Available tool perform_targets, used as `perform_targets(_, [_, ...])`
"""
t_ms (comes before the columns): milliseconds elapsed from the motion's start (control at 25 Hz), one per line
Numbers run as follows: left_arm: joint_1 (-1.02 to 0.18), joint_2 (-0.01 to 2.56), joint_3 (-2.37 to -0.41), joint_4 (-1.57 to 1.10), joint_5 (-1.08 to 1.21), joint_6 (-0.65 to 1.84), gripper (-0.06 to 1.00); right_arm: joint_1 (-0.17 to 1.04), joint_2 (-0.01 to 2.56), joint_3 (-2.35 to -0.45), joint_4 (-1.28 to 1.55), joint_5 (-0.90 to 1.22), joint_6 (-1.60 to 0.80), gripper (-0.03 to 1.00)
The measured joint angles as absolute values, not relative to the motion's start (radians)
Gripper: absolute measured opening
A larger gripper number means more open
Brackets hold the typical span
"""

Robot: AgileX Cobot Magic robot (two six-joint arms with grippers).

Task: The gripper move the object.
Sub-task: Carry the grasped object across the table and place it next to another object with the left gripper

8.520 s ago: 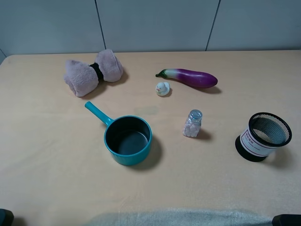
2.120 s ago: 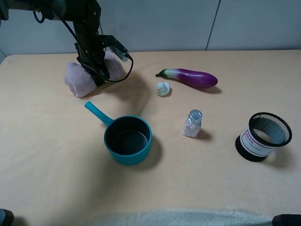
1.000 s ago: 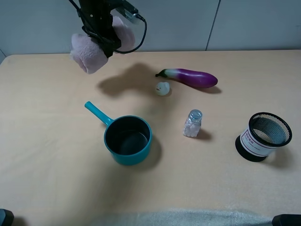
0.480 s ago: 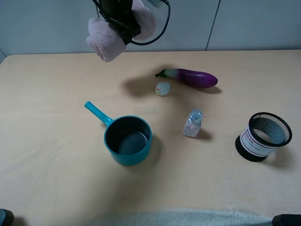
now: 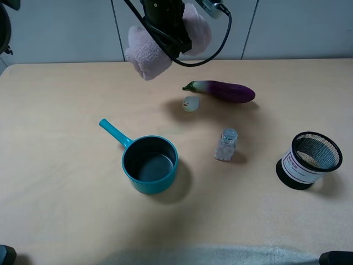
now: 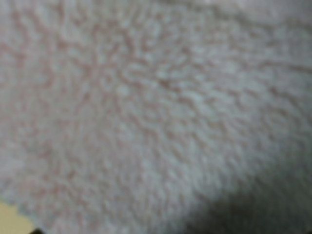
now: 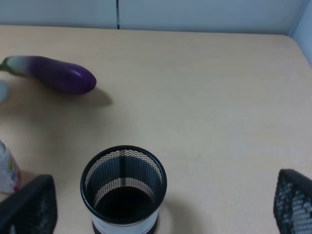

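now that the towel (image 5: 144, 55) has left the table (image 5: 66, 182) and swung right, the left gripper (image 5: 175, 40) stays clamped on its middle, holding it high above the far side, nearing the eggplant (image 5: 227, 91); lift done, set-down ahead.

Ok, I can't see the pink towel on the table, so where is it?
In the exterior high view the pink towel hangs lifted in the left gripper near the top, left of centre, above and left of the eggplant.
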State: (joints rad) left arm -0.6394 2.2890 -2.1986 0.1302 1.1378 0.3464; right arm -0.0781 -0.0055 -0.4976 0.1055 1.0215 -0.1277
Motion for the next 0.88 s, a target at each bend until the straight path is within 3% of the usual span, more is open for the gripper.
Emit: perform_targets(880, [-0.913,2.274,-2.200,0.088,1.163,0.337,0.50,-0.078,-0.006,-0.498,0.105,1.023,-0.128,0.67])
